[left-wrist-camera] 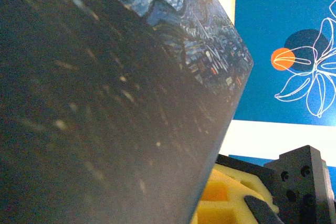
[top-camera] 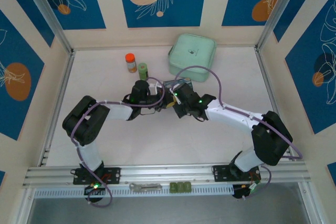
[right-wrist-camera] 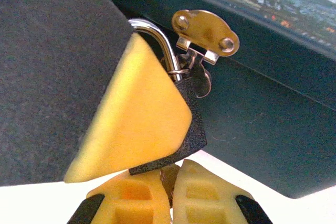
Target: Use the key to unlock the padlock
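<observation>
The white worktop (top-camera: 157, 140) lies under me, and both my arms bend inward to meet near its middle. At the back sits a mint-green square box (top-camera: 192, 56). Just in front of it is the blue starry-night tin (top-camera: 177, 84). From my left wrist, its dark side wall is close to the camera and the painted lid is above it. My left claw (top-camera: 159, 99) and my right claw (right-wrist-camera: 169, 198) come together at the tin's near side. To the left of the box stand an orange-capped jar (top-camera: 130, 62) and a small green bottle (top-camera: 143, 69), close beside each other. On the rail by my bases lie a flat grey metal tool (top-camera: 144, 186) and a few green pieces (top-camera: 180, 186).

From my right wrist, the padlock (right-wrist-camera: 195, 129) hangs against the tin's dark wall. Its silvery shackle (right-wrist-camera: 160, 38) is beside the brass-coloured hasp (right-wrist-camera: 206, 31). I cannot tell whether the shackle passes through it. My left claw is clenched on the padlock. One yellow pad (right-wrist-camera: 131, 124) covers most of the dark grey body, and the finger behind is hidden. A small ring and a flat metal tab (right-wrist-camera: 202, 80) hang at the shackle's foot.

My right claw is clenched just below the padlock's base. Its two yellow pads are pressed together on the key (right-wrist-camera: 168, 178), a thin sliver of metal running up to the underside of the lock.
</observation>
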Robot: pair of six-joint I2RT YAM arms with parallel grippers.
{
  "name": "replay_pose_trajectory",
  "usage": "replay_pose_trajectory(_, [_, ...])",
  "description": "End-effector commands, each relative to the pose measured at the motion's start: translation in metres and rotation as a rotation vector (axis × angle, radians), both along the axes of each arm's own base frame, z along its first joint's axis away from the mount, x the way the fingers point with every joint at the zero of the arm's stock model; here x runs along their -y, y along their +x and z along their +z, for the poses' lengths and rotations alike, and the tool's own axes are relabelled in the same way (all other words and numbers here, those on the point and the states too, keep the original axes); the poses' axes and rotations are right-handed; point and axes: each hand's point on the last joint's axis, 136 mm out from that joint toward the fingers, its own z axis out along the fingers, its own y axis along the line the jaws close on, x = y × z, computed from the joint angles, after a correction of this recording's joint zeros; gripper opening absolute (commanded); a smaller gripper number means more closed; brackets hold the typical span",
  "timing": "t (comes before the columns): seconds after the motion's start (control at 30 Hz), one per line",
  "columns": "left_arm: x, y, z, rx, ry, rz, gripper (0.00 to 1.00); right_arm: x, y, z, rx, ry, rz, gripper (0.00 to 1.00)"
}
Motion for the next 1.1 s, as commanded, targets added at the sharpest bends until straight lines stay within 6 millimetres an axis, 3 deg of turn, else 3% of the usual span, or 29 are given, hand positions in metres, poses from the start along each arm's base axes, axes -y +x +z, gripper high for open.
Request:
replay_pose_trajectory(0.0, [0.007, -0.009, 0.015, 0.039, -0.057, -0.056, 0.0, -0.025, -0.002, 0.018, -0.088, 0.264, 0.022, 0.0])
replay_pose_trajectory(0.2, [0.006, -0.011, 0.01, 0.045, -0.059, -0.06, 0.0, -0.026, -0.016, 0.032, -0.46, 0.723, 0.068, 0.0])
replay_pose_trajectory(0.3, [0.007, -0.011, 0.011, 0.052, -0.083, -0.058, 0.0, -0.025, -0.017, 0.038, -0.561, 0.854, 0.09, 0.0])
replay_pose_trajectory(0.57, [0.007, -0.016, 0.018, 0.084, -0.117, -0.087, 0.0, -0.019, -0.008, 0.028, -0.697, 0.979, 0.075, 0.0])
replay_pose_trajectory(0.77, [0.0, -0.018, 0.008, 0.095, -0.018, -0.082, 0.0, -0.01, -0.005, 0.023, -0.649, 0.885, 0.029, 0.0])
replay_pose_trajectory(0.93, [-0.005, -0.014, -0.01, 0.075, 0.037, -0.055, 0.0, 0.006, -0.004, 0.022, -0.562, 0.765, -0.026, 0.39])
replay_pose_trajectory(1.07, [-0.007, -0.011, -0.022, 0.081, 0.086, -0.05, 0.0, 0.018, -0.008, 0.03, -0.49, 0.714, -0.056, 0.53])
